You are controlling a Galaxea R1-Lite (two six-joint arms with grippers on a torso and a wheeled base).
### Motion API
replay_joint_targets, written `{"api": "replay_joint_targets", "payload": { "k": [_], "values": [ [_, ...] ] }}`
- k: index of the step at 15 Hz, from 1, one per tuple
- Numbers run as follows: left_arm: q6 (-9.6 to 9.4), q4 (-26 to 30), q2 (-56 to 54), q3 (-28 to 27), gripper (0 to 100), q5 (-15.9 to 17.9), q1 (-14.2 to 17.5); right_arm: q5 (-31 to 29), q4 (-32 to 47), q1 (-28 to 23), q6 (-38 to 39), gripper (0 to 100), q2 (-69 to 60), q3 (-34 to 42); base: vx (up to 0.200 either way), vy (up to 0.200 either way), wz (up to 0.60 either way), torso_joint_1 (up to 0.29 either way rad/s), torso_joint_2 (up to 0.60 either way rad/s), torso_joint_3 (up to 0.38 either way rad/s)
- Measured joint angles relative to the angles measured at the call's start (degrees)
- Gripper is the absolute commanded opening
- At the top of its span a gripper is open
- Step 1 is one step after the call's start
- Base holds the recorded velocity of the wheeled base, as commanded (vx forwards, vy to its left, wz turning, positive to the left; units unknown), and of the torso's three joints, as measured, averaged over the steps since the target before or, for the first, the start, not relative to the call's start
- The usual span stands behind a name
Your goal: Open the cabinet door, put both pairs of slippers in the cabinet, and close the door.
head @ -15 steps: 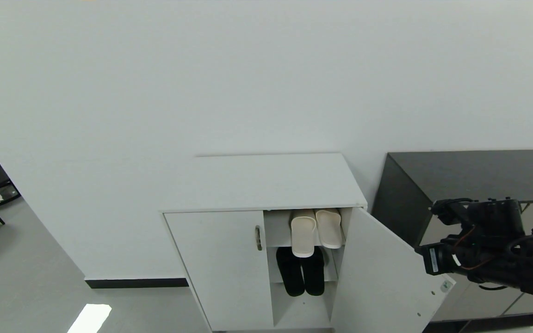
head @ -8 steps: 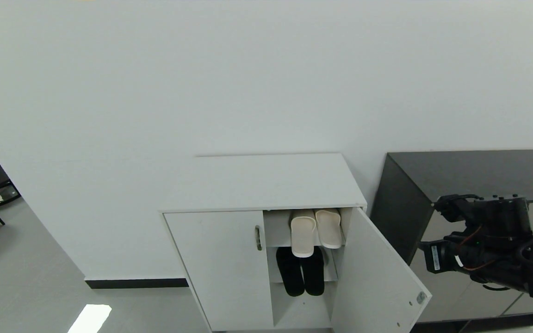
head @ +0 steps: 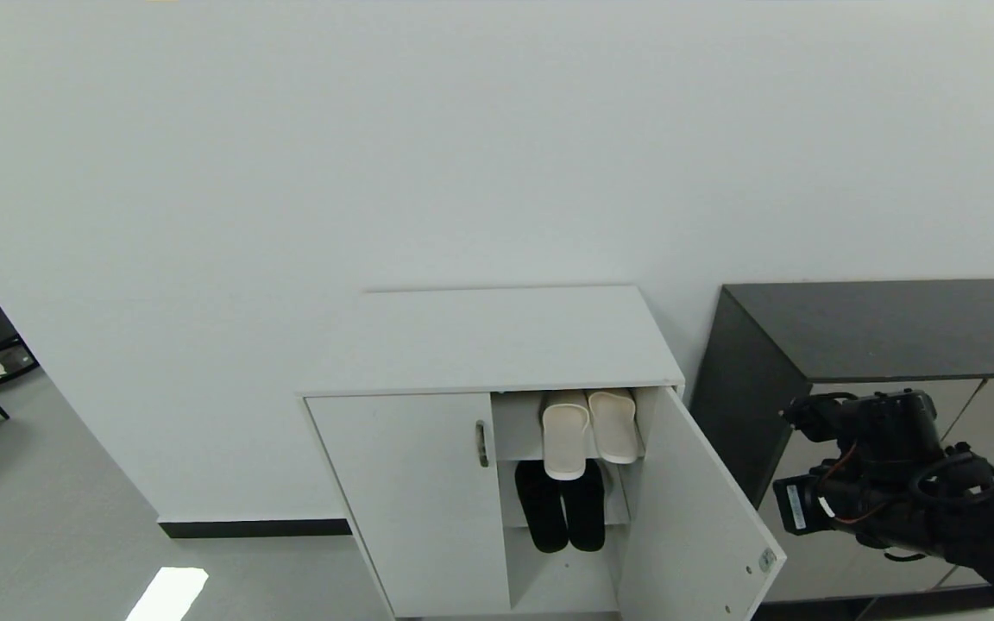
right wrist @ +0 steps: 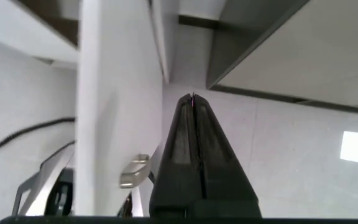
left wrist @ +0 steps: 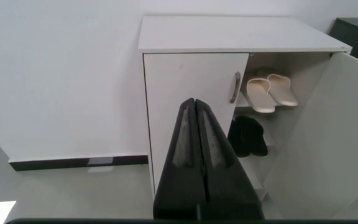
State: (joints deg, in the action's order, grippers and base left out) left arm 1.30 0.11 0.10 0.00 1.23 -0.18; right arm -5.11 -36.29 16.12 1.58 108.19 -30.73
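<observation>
Against a plain white wall, a white wooden cabinet has its right door open, cream slippers shelved above black slippers. Left gripper and right gripper both have fingers pressed together.

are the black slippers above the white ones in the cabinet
No, the black slippers sit below the white slippers.

The head camera looks forward and down from well back, with the cabinet at its frame's lower centre. The left wrist camera faces that cabinet's front from nearer and shares the cream slippers with it. The right wrist camera sits close against the open door.
</observation>
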Motion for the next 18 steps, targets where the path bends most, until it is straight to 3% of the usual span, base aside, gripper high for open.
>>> {"api": "replay_joint_targets", "payload": {
  "k": [4, 8, 18],
  "values": [
    [0.0, 0.0, 0.0, 0.0, 0, -0.01, 0.0, -0.01, -0.02, 6.81, 1.41, 0, 1.95, -0.22, 0.0, 0.0, 0.0, 0.0, 0.0, 0.0],
    [0.0, 0.0, 0.0, 0.0, 0, 0.0, 0.0, 0.32, -0.02, 14.25, 7.52, 0, 1.67, -1.71, 0.0, 0.0, 0.0, 0.0, 0.0, 0.0],
    [0.0, 0.0, 0.0, 0.0, 0, -0.01, 0.0, 0.4, -3.72, 16.26, 10.53, 0, 0.88, -1.84, 0.0, 0.0, 0.0, 0.0, 0.0, 0.0]
  ]
}}
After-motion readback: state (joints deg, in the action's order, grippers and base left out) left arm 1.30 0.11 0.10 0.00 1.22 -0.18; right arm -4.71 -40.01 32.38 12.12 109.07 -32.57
